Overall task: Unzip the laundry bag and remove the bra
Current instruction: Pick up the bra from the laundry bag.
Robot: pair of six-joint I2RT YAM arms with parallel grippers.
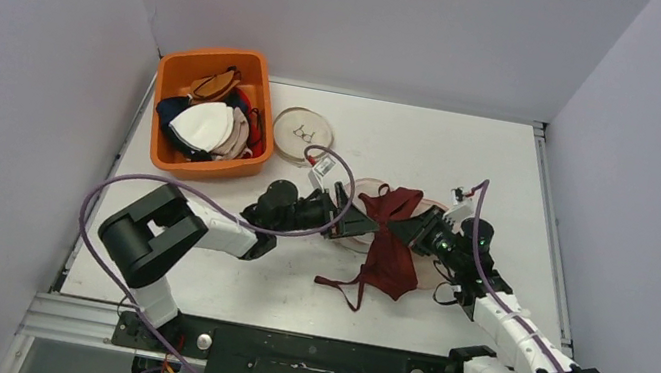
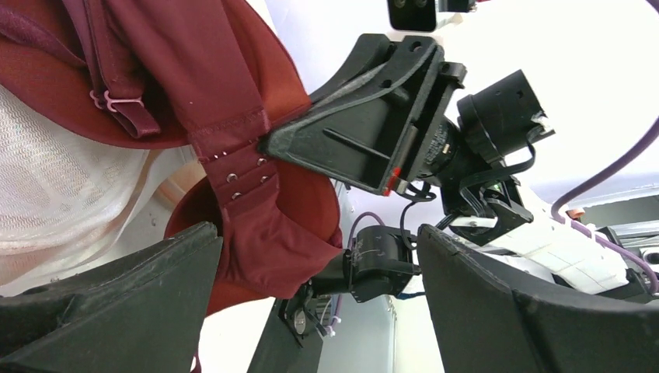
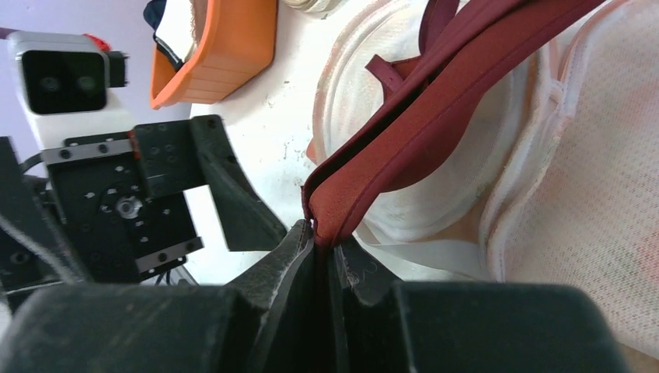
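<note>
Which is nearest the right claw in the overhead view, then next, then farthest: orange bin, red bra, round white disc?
1. Red bra: pinched in the right claw.
2. Round white disc: up-left, mid-table.
3. Orange bin: far left corner.

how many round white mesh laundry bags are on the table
2. One round white mesh laundry bag sits right of the orange plastic bin; a second mesh bag lies open under the dark red bra. Others may be hidden in the bin.
</note>
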